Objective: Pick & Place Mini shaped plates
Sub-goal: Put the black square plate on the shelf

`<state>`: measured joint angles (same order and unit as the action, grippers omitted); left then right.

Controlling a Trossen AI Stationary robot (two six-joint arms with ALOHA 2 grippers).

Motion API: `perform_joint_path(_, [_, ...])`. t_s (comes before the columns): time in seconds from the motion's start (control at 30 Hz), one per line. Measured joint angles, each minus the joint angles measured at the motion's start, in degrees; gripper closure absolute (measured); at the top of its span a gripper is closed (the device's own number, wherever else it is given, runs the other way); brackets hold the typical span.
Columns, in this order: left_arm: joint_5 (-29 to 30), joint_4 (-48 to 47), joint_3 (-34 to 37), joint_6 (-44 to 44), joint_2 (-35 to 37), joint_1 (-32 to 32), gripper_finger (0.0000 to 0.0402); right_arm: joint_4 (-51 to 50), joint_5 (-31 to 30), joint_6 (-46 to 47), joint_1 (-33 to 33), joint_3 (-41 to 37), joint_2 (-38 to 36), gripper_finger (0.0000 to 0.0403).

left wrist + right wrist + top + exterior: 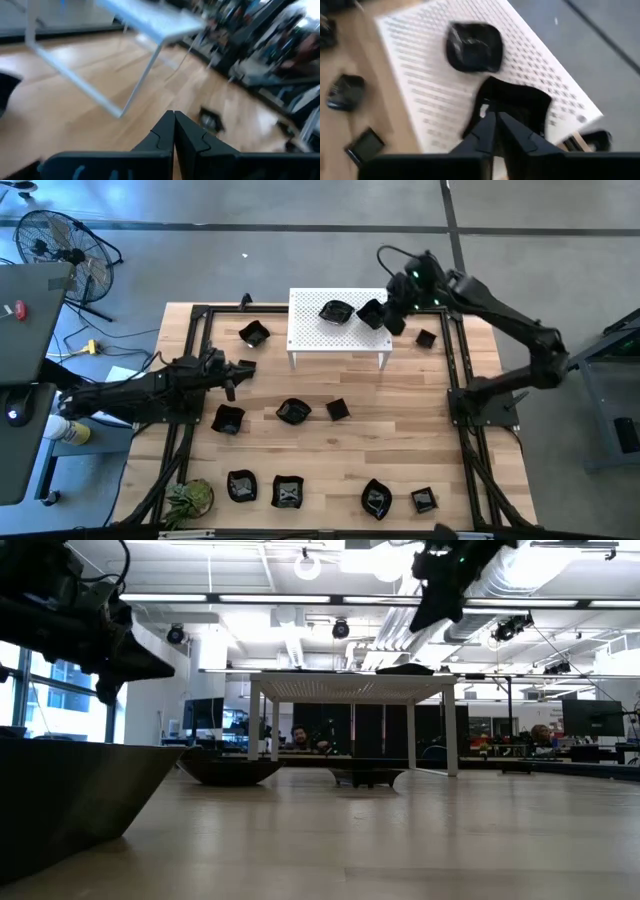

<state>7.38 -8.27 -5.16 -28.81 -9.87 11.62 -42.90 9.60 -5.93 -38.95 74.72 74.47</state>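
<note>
Several glossy black mini plates lie flat on the wooden table. One rounded plate rests on the white perforated stand. My right gripper is over the stand's right part, shut and empty above another black plate. In the low view the gripper hangs high above the stand top. My left gripper is shut and holds nothing, hovering over the table left of the stand. My right gripper holds nothing and is above the black plate, slanting down. The plate rests on the stand, well below the fingertips, beside the plate that lies there.
Loose plates lie at the far left, far right, in the middle and along the near edge. A small green plant stands at the near left corner. Black frame rails border the table.
</note>
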Motion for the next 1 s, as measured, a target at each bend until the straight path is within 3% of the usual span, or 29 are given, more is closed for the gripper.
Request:
perform_joint_path(0.13, [-0.9, -7.7, -5.0, 0.5, -2.4, 0.0, 0.0401, 11.7, -0.8, 8.1, 5.0, -10.7, -8.0, 0.0389])
perform_joint_path(0.27, [-0.7, -14.6, -10.0, -1.2, -7.2, 0.0, 0.0401, 20.4, -6.6, 14.0, 12.0, -19.4, -14.6, 0.0397])
perform_joint_path(0.43, [5.4, -25.2, -17.1, -12.7, -17.3, 0.0, 0.0401, 23.8, -15.2, 19.7, 18.9, -25.0, -19.4, 0.0396])
perform_joint_path(0.6, [9.2, -36.9, -23.7, -25.5, -29.3, 1.2, 0.0401, 24.0, -16.3, 21.0, 21.4, -25.9, -20.6, 0.0400])
perform_joint_path(0.8, [0.7, -37.1, -25.9, -25.0, -39.2, 11.1, 0.0385, 24.4, -15.8, 19.9, 21.4, -25.9, -20.5, 0.0396])
perform_joint_path(1.0, [-3.8, -34.3, -25.9, -17.5, -44.5, 23.7, 0.0304, 24.4, -15.1, 19.4, 21.4, -25.9, -20.5, 0.0401])
